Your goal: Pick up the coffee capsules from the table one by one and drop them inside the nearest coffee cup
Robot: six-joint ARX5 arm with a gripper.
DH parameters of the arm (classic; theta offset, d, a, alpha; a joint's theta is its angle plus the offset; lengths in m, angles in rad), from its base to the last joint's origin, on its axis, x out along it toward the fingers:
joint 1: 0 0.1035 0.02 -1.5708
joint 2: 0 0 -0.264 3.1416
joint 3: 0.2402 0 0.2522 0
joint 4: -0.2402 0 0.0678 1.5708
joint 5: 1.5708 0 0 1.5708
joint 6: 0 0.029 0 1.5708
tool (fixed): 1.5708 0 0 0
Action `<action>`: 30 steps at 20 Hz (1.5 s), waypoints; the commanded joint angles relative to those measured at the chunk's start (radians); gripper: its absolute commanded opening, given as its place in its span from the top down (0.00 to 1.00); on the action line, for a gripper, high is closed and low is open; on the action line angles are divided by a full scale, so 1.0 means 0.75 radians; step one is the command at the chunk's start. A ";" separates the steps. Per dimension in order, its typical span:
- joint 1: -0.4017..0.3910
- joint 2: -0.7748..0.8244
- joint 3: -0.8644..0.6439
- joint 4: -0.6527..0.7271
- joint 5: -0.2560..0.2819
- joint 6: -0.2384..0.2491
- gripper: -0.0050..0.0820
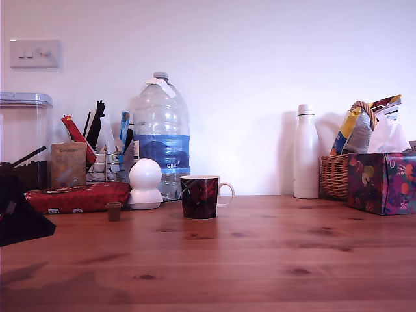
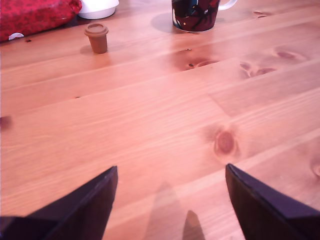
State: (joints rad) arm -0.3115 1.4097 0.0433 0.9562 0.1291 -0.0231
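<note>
One small brown coffee capsule (image 1: pixel 114 211) stands upright on the wooden table (image 1: pixel 260 253), between a red package and the coffee cup; the wrist view shows the coffee capsule (image 2: pixel 97 38) far ahead of the fingers. The coffee cup (image 1: pixel 200 196) is a dark floral mug with a white handle, to the exterior view's right of the capsule; only the base of the coffee cup (image 2: pixel 194 15) shows in the wrist view. My gripper (image 2: pixel 171 172) is open and empty, its dark fingertips (image 2: pixel 95 195) spread wide over bare table (image 2: pixel 165 110). The dark arm sits at the exterior view's left edge.
A white dome-shaped gadget (image 1: pixel 145 185) and a red package (image 1: pixel 78 196) stand close behind the capsule. Further back are a large water bottle (image 1: pixel 161 133), a utensil rack, a white bottle (image 1: pixel 305 153), a wicker basket (image 1: pixel 335 175) and a floral tissue box (image 1: pixel 382 183).
</note>
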 commanded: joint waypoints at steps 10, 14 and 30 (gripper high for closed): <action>0.002 0.005 0.013 0.022 0.002 -0.004 0.22; 0.002 0.003 0.013 0.051 0.002 -0.003 0.23; 0.042 -0.431 0.037 -0.280 0.002 0.018 0.97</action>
State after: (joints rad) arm -0.2886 1.0969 0.0563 0.7719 0.1295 -0.0181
